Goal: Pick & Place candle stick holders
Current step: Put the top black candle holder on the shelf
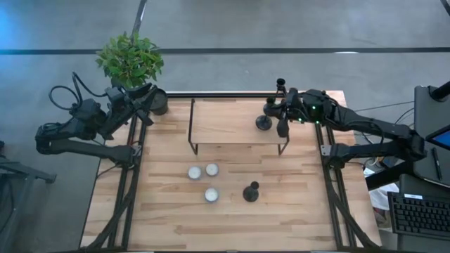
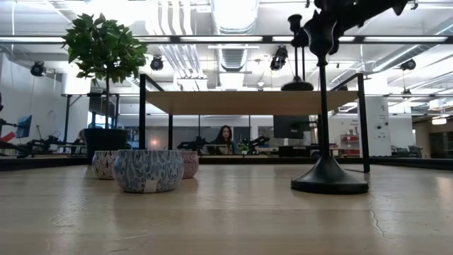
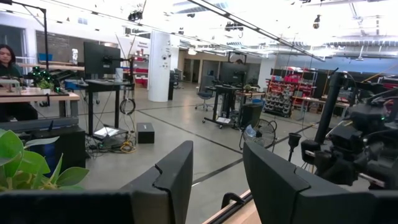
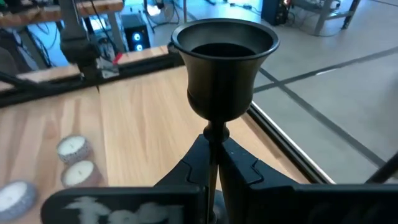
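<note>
One black candle stick holder stands on its disc base on the table, near in the low view. A second stands on the right end of the small wooden shelf; its base is hidden. My right gripper is over the shelf's far right corner, shut on the third holder, whose base shows. My left gripper is open and empty at the table's far left corner, by the plant pot; its fingers also show apart in the left wrist view. My right gripper pinches the holder's thin stem just under the cup, between its two fingers. The fingers come level from the table's right side and lie across the stem. The holder stands upright. The fingers do not hide its base.
Three white tealights sit on the table in front of the shelf, left of the standing holder. A dark pot with a green plant stands at the far left corner. A person sits in the room beyond.
</note>
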